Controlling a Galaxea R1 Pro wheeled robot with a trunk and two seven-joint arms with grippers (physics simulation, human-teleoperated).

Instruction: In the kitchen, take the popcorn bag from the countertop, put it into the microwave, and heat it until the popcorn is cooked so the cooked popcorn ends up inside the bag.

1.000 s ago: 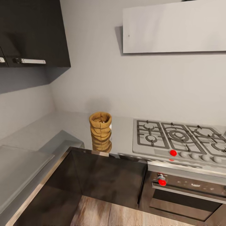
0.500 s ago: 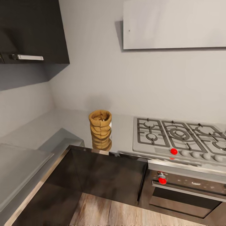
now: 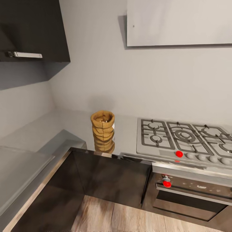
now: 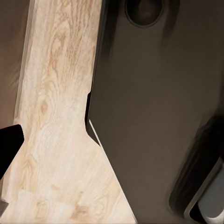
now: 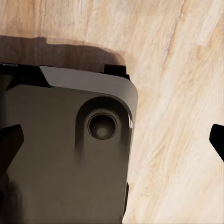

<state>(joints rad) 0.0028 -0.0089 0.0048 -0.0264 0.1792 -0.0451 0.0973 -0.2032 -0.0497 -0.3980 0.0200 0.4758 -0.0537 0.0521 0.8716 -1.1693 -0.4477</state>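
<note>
The right gripper (image 5: 112, 141) pointed straight down, its jaws spread wide: one dark fingertip (image 5: 10, 140) showed at one edge of the right wrist view and its partner at the opposite edge. Below and between those jaws lay the robot's own dark base (image 5: 60, 177), with a round recess. On the left arm, a single dark left fingertip (image 4: 8, 145) was visible, also aimed downward; the spread of its jaws could not be judged.
</note>
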